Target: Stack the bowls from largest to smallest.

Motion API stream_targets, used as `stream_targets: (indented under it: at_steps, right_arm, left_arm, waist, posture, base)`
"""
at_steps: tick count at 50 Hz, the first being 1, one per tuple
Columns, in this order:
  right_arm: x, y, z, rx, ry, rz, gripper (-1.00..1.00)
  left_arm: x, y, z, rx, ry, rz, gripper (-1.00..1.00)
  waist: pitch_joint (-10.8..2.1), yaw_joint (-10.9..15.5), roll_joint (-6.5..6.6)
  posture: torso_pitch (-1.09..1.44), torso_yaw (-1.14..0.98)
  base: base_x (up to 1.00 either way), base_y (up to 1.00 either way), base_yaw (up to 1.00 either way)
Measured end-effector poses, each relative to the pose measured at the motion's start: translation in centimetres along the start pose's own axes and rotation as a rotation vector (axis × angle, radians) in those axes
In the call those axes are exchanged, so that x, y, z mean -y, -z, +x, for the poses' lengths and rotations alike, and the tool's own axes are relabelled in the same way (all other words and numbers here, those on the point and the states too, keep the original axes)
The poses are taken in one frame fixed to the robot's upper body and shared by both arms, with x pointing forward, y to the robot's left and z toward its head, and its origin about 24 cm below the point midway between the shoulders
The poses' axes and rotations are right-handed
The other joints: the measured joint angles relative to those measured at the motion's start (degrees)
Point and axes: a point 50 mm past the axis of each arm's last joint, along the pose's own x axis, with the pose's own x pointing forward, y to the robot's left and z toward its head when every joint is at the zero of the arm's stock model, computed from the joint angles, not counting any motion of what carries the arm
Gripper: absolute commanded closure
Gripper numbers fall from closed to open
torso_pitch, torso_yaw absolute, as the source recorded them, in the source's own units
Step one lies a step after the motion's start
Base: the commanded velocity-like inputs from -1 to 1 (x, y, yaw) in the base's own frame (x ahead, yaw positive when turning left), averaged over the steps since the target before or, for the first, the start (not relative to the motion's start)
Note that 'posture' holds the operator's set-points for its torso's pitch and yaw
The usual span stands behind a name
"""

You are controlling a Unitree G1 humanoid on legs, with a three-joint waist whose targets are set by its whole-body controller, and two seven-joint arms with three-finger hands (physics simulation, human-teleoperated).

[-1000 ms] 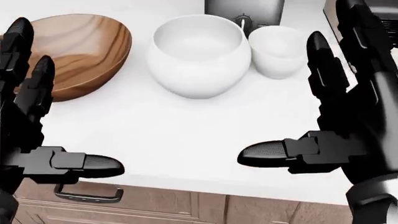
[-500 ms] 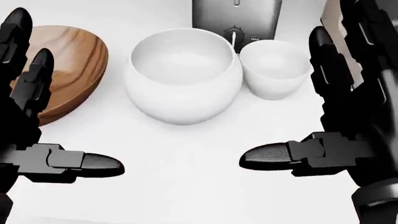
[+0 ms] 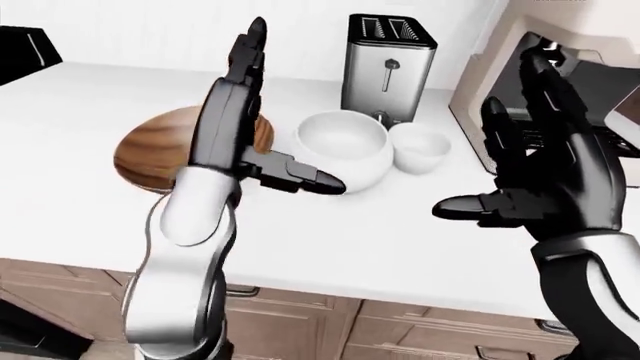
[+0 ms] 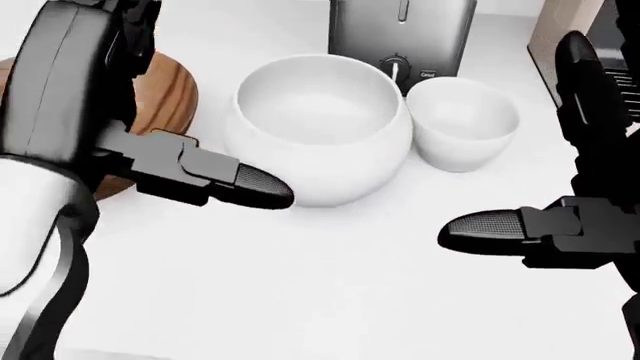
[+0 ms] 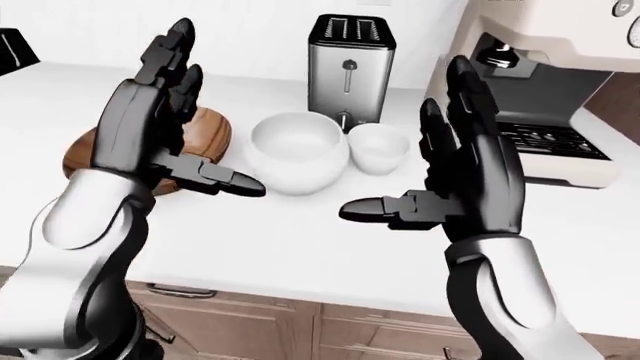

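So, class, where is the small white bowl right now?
In the head view the small white bowl sits upper right on the counter, touching or nearly touching the large white bowl on its left, just below the toaster.

left hand (image 5: pixel 150 135): black, glossy shell, 3 jointed fingers with textured pads
right hand (image 5: pixel 470 176): black, 3 segmented fingers, blocky knuckles
left forearm (image 3: pixel 195 217): white cuff, silver-grey casing
right forearm (image 5: pixel 500 281): silver-grey, dark seams
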Motion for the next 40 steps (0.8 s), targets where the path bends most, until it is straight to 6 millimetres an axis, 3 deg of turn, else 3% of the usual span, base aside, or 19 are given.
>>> stream_targets:
  at_steps: [13, 19, 27, 40]
  right_arm:
    - [1.7, 0.3, -0.6, -0.012, 0.058, 0.007, -1.0]
    - [2.6, 0.4, -0.8, -0.005, 0.079, 0.016, -1.0]
    - [2.9, 0.6, -0.7, -0.005, 0.085, 0.028, -1.0]
    - [2.5, 0.6, -0.9, 0.005, 0.074, 0.031, -1.0]
  left_arm:
    - [4.1, -1.0, 5.7, 0.041, 0.116, 0.378, -1.0]
    - [5.3, 0.1, 7.8, 0.048, 0.149, 0.575, -1.0]
    - [7.2, 2.2, 9.0, 0.036, 0.249, 0.727, -1.0]
    - [7.1, 4.2, 10.1, -0.002, 0.249, 0.842, -1.0]
  waist:
    - [0.46, 0.77, -1.68]
    - [0.21, 0.76, -2.25]
    - [0.2, 0.39, -2.22]
    - [-0.66, 0.0, -1.78]
  posture:
    - [0.0, 0.0]
    - [0.0, 0.0]
    - [0.0, 0.0]
    - [0.0, 0.0]
  base:
    - [0.0, 0.0, 0.0]
    - [0.0, 0.0, 0.0]
    - [0.0, 0.0, 0.0]
    - [0.0, 0.0, 0.0]
